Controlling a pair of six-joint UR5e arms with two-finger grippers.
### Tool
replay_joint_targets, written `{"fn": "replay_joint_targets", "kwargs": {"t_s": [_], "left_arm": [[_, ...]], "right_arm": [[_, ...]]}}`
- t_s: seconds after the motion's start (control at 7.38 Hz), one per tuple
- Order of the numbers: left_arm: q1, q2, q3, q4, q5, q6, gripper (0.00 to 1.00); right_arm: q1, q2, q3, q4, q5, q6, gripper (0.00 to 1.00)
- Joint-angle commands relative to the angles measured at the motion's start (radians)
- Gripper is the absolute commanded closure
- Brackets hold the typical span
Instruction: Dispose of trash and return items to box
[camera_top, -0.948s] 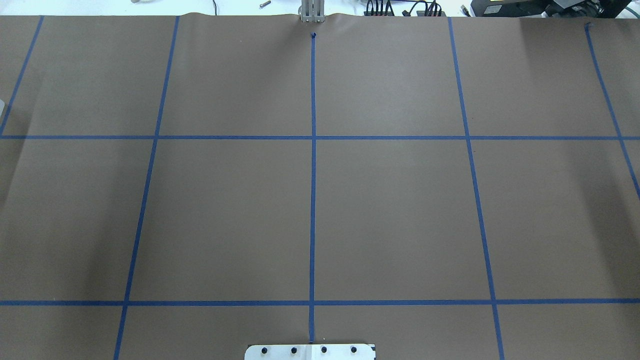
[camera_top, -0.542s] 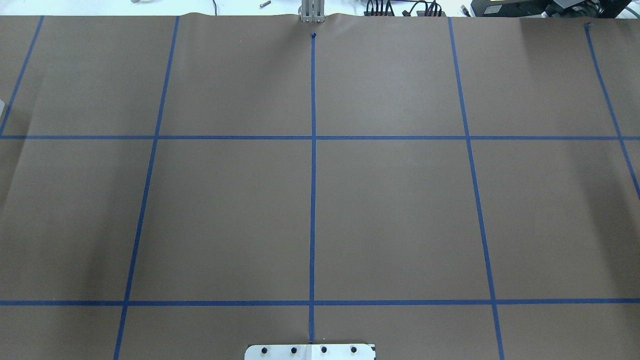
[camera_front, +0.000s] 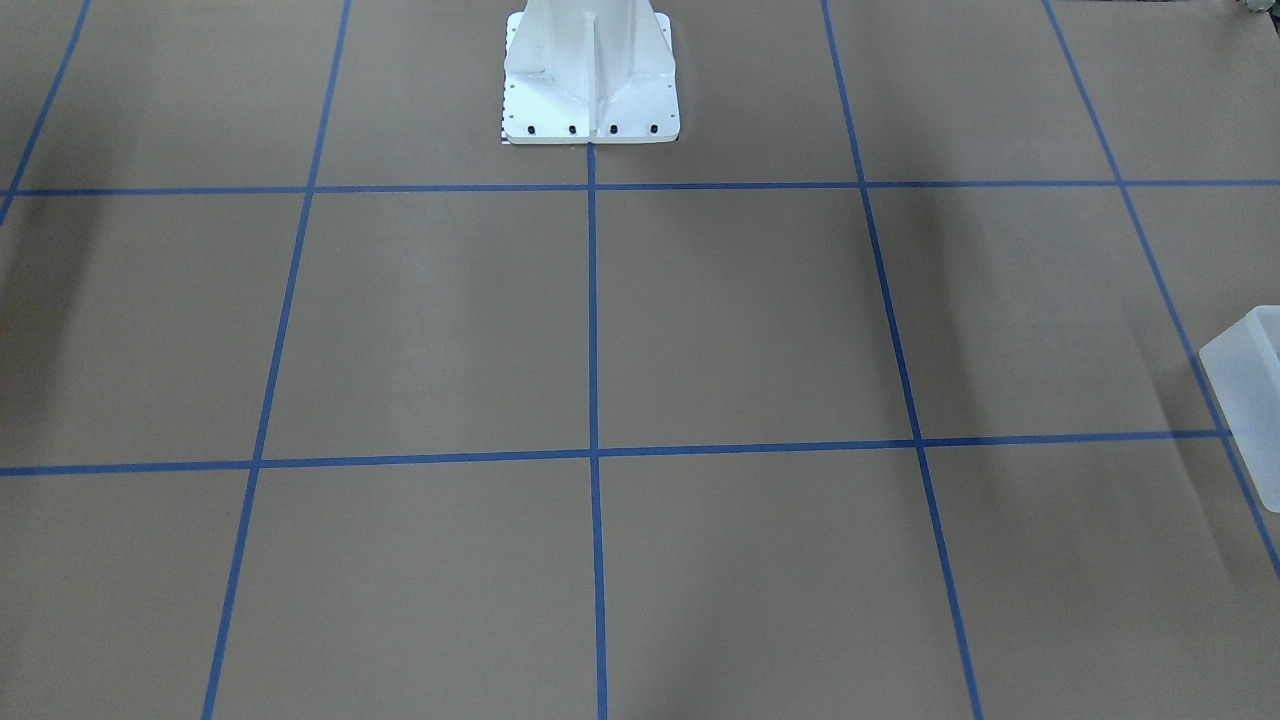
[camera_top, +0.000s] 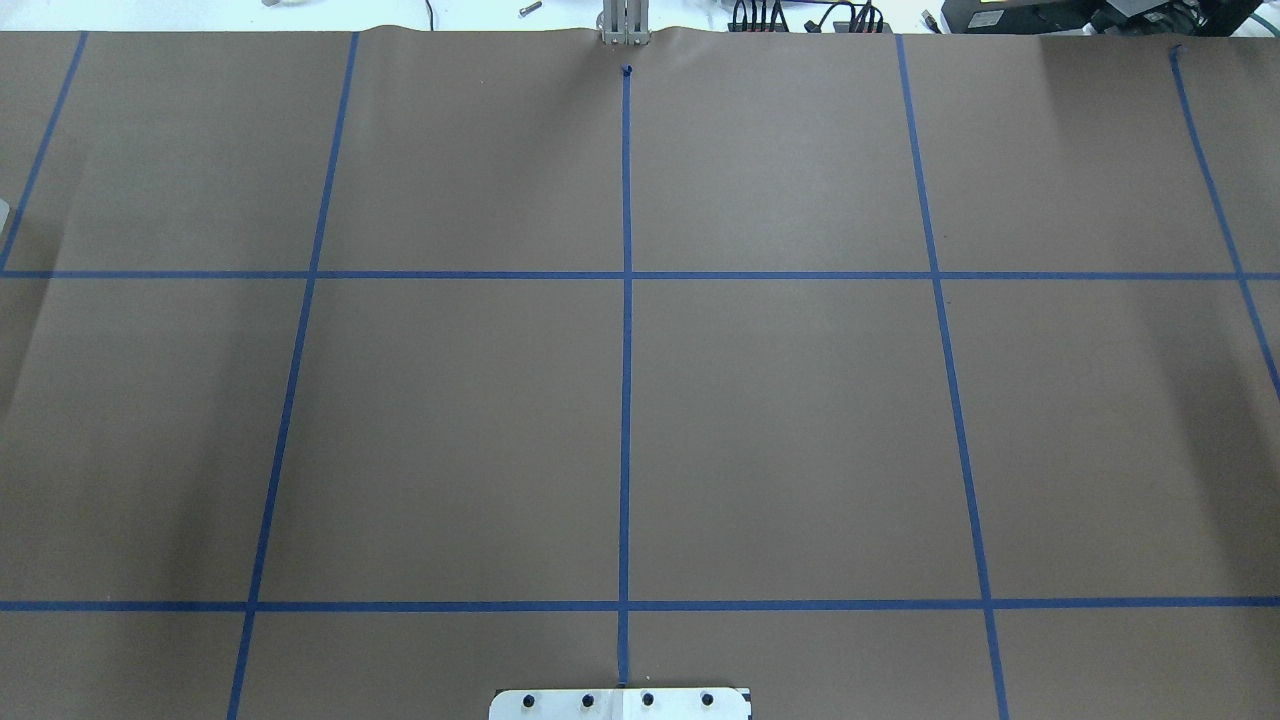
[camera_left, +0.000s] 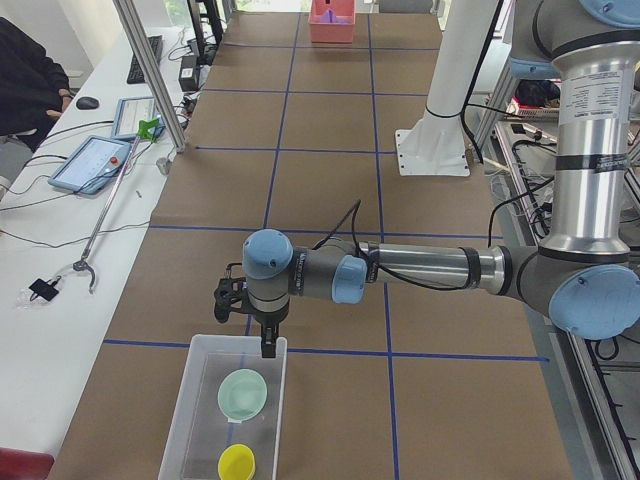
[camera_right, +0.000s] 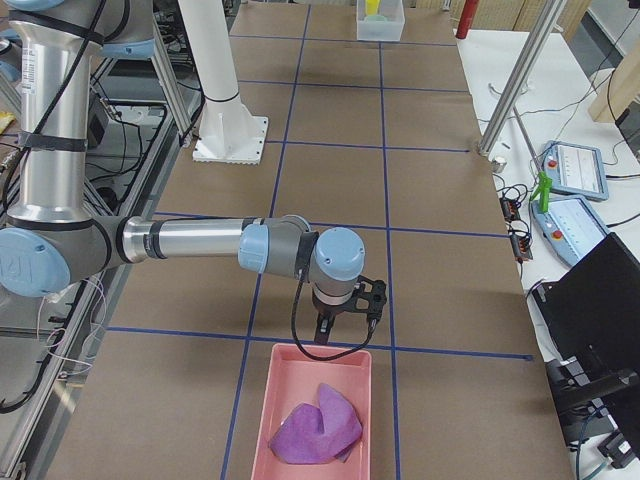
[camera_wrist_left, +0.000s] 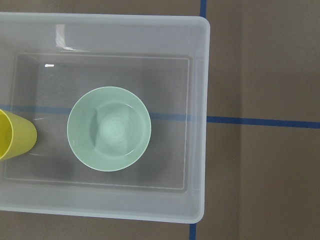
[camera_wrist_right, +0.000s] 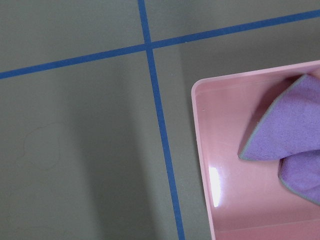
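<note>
The box (camera_wrist_left: 197, 120) is a translucent frosted-white container; in the left wrist view it holds a mint-green bowl (camera_wrist_left: 109, 128) and a yellow cup (camera_wrist_left: 15, 135). In the exterior left view the box (camera_left: 190, 400) lies at the near end of the table, and my left gripper (camera_left: 262, 335) hangs over its far rim. In the exterior right view my right gripper (camera_right: 345, 322) hangs over the far edge of a pink bin (camera_right: 280, 390) that holds a crumpled purple cloth (camera_right: 315, 425). I cannot tell whether either gripper is open or shut.
The brown paper table cover with its blue tape grid (camera_top: 626, 275) fills the overhead view. The white robot base (camera_front: 590, 70) stands at the table's back edge. One corner of the box (camera_front: 1250, 390) shows in the front view. Tablets and cables (camera_left: 95, 160) lie on the side bench.
</note>
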Motion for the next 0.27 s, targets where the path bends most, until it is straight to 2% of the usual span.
{"fn": "replay_joint_targets", "kwargs": {"t_s": [0.0, 0.14], "left_arm": [[0.0, 0.0, 0.002, 0.0, 0.0, 0.0, 0.01], [0.0, 0.0, 0.002, 0.0, -0.001, 0.0, 0.01]], "right_arm": [[0.0, 0.001, 0.006, -0.002, 0.002, -0.001, 0.0], [0.0, 0.003, 0.004, -0.002, 0.002, 0.001, 0.0]]}}
